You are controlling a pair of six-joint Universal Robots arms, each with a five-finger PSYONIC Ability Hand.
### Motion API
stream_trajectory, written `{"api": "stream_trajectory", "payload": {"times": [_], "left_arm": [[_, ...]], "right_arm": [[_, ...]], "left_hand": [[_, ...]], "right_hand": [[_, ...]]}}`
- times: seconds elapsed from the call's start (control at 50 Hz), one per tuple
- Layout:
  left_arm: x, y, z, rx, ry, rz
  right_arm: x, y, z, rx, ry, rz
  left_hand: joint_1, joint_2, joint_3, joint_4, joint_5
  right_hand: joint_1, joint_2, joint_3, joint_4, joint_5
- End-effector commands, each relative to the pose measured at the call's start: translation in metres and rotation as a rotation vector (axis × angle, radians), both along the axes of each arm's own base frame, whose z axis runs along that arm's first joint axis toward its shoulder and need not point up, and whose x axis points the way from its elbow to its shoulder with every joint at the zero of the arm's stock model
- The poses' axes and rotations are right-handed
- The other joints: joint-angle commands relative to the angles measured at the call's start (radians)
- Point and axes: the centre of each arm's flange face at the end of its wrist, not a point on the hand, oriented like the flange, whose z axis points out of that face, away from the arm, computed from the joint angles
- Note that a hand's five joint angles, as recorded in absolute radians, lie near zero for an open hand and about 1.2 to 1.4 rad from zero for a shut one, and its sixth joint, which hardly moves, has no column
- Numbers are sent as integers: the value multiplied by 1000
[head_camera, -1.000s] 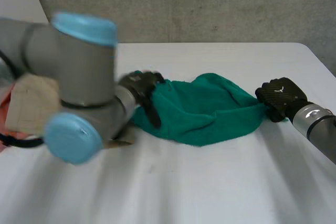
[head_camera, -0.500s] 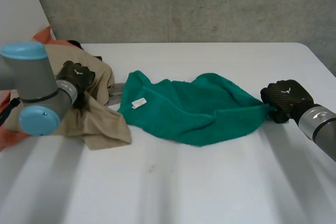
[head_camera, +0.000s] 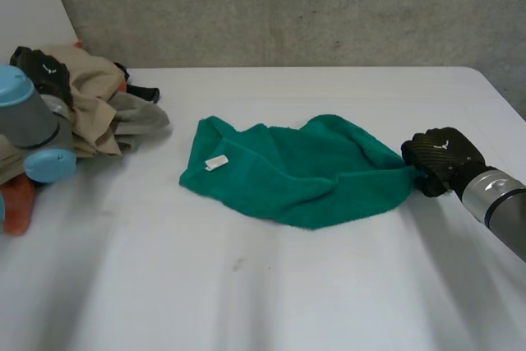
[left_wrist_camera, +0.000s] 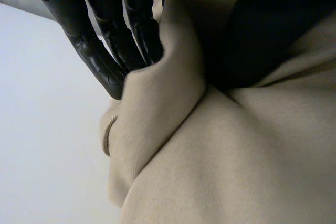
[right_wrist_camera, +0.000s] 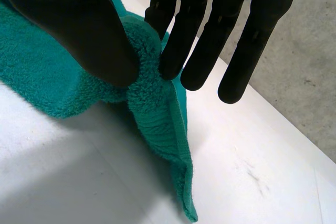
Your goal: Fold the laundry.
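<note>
Two cloths to log. Green towel point(head_camera: 296, 170) crumpled flat on the counter point(head_camera: 329, 285), white tag point(head_camera: 216, 162) up near its left corner. At the towel's right edge: right hand point(head_camera: 440, 158), pinching a fold of terry between thumb and fingers point(right_wrist_camera: 197, 35), same grip as half a second back. Left of the towel, well apart now: left hand point(head_camera: 39, 67), closed on the beige garment point(head_camera: 90, 96), cloth bunched over the fingertips in the wrist view. Half a second ago sat just beside the towel's left corner with that garment dragging; now pulled clear onto the heap far left of the towel, by an orange cloth point(head_camera: 16, 203). Means towel isolated, nothing overlapping it. Reads as sorting step finished, folding itself not begun. Next probably needs the left hand back at the towel's left corner to stretch it flat; could bunch in the sagging middle otherwise.
</note>
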Motion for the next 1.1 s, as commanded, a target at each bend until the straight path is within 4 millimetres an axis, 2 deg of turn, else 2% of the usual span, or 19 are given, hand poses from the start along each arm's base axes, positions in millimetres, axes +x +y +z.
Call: {"api": "stream_trajectory", "payload": {"times": [0.02, 0.06, 0.12, 0.28, 0.36, 0.44, 0.48, 0.52, 0.58, 0.64, 0.76, 0.78, 0.8, 0.86, 0.88, 0.94, 1.0, 1.08, 1.1], "left_arm": [[-30, 19, 23, -6, 192, -132], [-41, 29, 29, 8, 246, -201], [-50, 38, 34, 26, 281, -261], [-67, 74, 55, 123, 305, -343], [-80, 101, 78, 181, 331, -410], [-107, 131, 103, 223, 406, -537], [-135, 155, 113, 271, 478, -659], [-150, 167, 114, 304, 511, -720], [-180, 188, 100, 415, 549, -809], [-205, 204, 69, 539, 533, -844], [-229, 218, 15, 704, 446, -831], [-230, 219, 10, 721, 437, -825], [-232, 222, 1, 759, 428, -817], [-233, 225, -3, 796, 425, -811], [-234, 226, -1, 799, 427, -804], [-233, 222, 9, 772, 455, -797], [-229, 209, 33, 677, 500, -782], [-219, 181, 90, 395, 574, -731], [-214, 173, 119, 255, 604, -706]], "right_arm": [[-1, 0, 7, -13, -14, -5], [-1, 0, 11, -17, -29, -10], [-1, 0, 16, -21, -48, -13], [3, 6, 44, -55, -127, 6], [6, 11, 70, -103, -167, 46], [11, 24, 114, -187, -220, 123], [13, 32, 136, -223, -255, 161], [15, 39, 149, -239, -281, 187], [18, 52, 172, -267, -335, 230], [18, 61, 189, -291, -384, 265], [13, 62, 212, -335, -447, 291], [12, 60, 214, -341, -452, 287], [8, 56, 215, -343, -460, 275], [1, 44, 212, -333, -465, 246], [-2, 37, 206, -318, -464, 233], [0, 26, 195, -289, -456, 227], [-2, 8, 183, -287, -418, 185], [-4, -17, 180, -335, -364, 93], [-3, -25, 184, -370, -348, 52]], "left_hand": [[-375, -424, -373, -427, -376], [-671, -720, -669, -723, -673], [-843, -892, -841, -895, -844], [-970, -1019, -968, -1022, -971], [-970, -1019, -968, -1022, -971], [-970, -1019, -968, -1022, -971], [-970, -1019, -968, -1022, -971], [-970, -1019, -968, -1022, -971], [-970, -1019, -968, -1022, -971], [-970, -1019, -968, -1022, -971], [-938, -986, -935, -989, -939], [-891, -940, -889, -943, -892], [-713, -762, -711, -765, -714], [-202, -251, -200, -254, -203], [204, 155, 206, 152, 203], [251, 203, 254, 199, 250], [251, 203, 254, 199, 250], [251, 203, 254, 199, 250], [251, 203, 254, 199, 250]], "right_hand": [[259, 222, 206, 200, 243], [259, 222, 206, 200, 243], [259, 222, 206, 200, 243], [259, 222, 206, 200, 243], [259, 222, 206, 200, 243], [259, 222, 206, 200, 243], [259, 222, 206, 200, 243], [259, 222, 206, 200, 243], [259, 222, 206, 200, 243], [259, 222, 206, 200, 243], [259, 222, 206, 200, 243], [259, 222, 206, 200, 243], [259, 222, 206, 200, 243], [259, 222, 206, 200, 243], [259, 222, 206, 200, 243], [259, 222, 206, 200, 243], [259, 222, 206, 200, 243], [259, 222, 206, 200, 243], [259, 222, 206, 200, 243]]}}
